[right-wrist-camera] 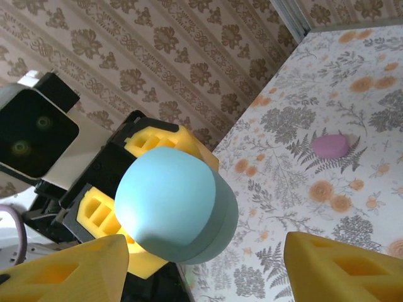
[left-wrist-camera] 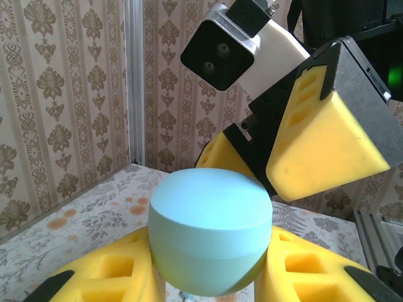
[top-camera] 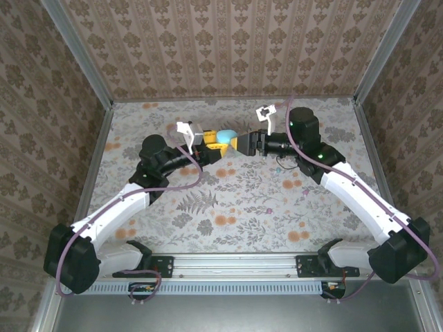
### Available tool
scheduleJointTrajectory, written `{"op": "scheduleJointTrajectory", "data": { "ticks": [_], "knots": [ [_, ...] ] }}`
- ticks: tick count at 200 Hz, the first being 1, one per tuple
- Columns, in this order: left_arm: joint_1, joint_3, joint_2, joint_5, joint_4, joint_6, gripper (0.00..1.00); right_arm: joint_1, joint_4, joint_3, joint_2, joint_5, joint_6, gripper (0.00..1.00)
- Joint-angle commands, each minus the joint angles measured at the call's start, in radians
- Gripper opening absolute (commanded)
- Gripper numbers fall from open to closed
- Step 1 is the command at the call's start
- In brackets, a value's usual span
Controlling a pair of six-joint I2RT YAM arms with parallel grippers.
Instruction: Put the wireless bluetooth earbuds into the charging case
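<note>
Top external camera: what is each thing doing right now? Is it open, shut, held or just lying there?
charging case: lid shut, held up off the table.
left end effector: shut on the charging case.
right end effector: open, close to the case, gripping nothing.
pink piece: lying loose on the table.
</note>
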Motion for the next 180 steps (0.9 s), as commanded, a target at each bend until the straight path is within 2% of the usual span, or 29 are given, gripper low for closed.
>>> {"op": "scheduleJointTrajectory", "data": {
  "ticks": [1,20,61,92,180],
  "knots": [
    [-0.010,-0.007,-0.027,-0.028,0.045,0.013,0.31,0.000,0.042,0.043,0.021,-0.015,0.152,0.64],
    [-0.011,-0.004,-0.025,-0.034,0.045,0.010,0.31,0.005,0.051,0.043,0.025,-0.065,0.132,0.65],
    [-0.011,-0.007,-0.030,-0.039,0.062,-0.008,0.31,0.009,-0.001,-0.004,-0.008,-0.014,-0.016,0.68],
    [-0.011,-0.005,-0.031,-0.024,0.068,-0.019,0.31,0.009,-0.010,0.005,0.008,-0.002,-0.018,0.67],
    [-0.016,0.028,-0.030,0.090,0.019,-0.006,0.32,0.007,-0.001,0.055,0.006,0.133,0.017,0.64]
  ]
}}
